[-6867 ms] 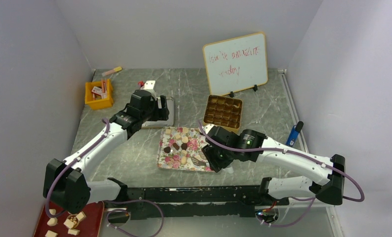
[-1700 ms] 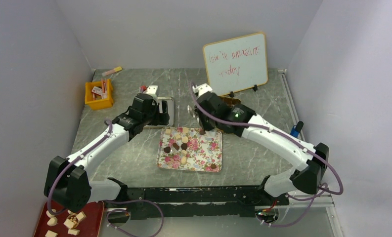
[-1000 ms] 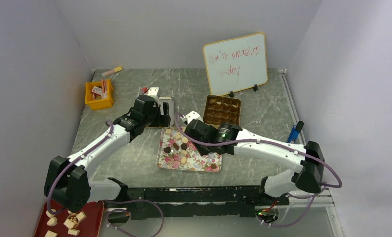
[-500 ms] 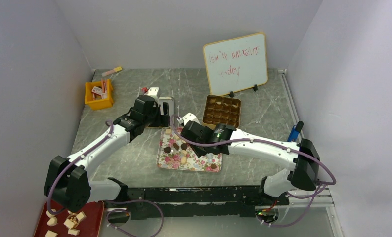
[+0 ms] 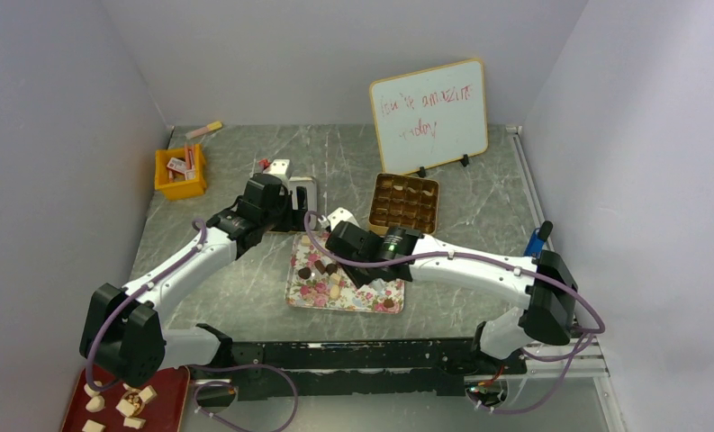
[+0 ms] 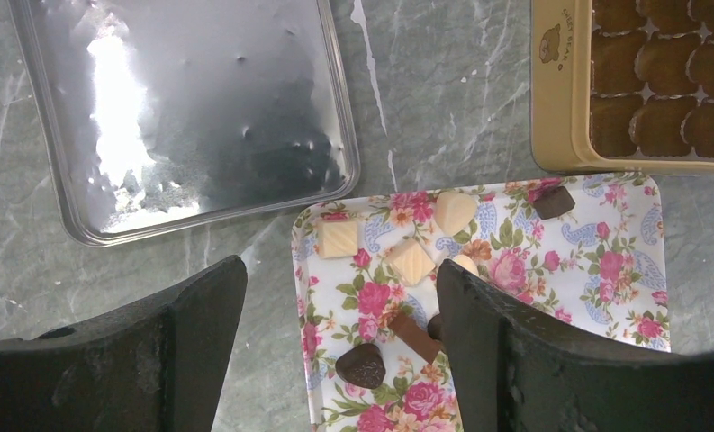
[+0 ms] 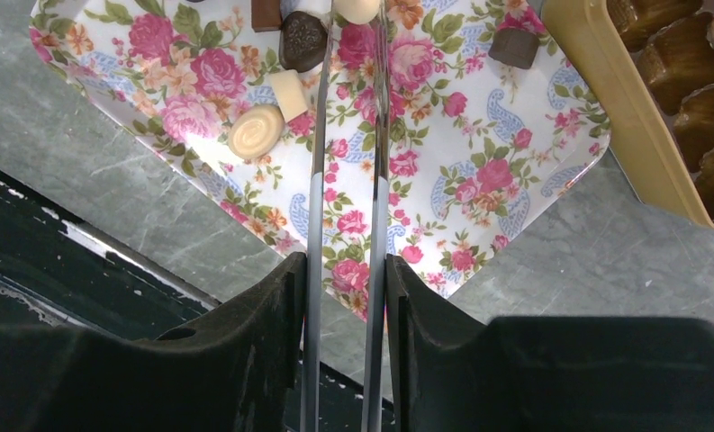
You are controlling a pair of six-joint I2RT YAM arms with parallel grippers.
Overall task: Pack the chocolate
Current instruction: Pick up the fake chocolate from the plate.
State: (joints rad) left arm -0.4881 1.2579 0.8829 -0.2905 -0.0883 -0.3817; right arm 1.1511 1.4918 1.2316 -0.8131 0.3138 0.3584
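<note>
Since a sec ago the right gripper (image 7: 344,270) has swung left, away from the gold box (image 5: 405,202), to over the floral tray (image 7: 524,171); it's clamped on metal tongs (image 7: 376,135), tong arms narrow, tips by a cream piece; chocolate pieces (image 7: 256,131) lie loose on the tray, mostly far-left; left gripper (image 6: 339,274) wide, holding nothing, above the tray's far-left corner, beside the tin lid (image 6: 191,108).

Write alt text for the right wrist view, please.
The right gripper holds metal tongs over a floral tray, with a cream chocolate between their arms. A gold box lies at the right.
</note>
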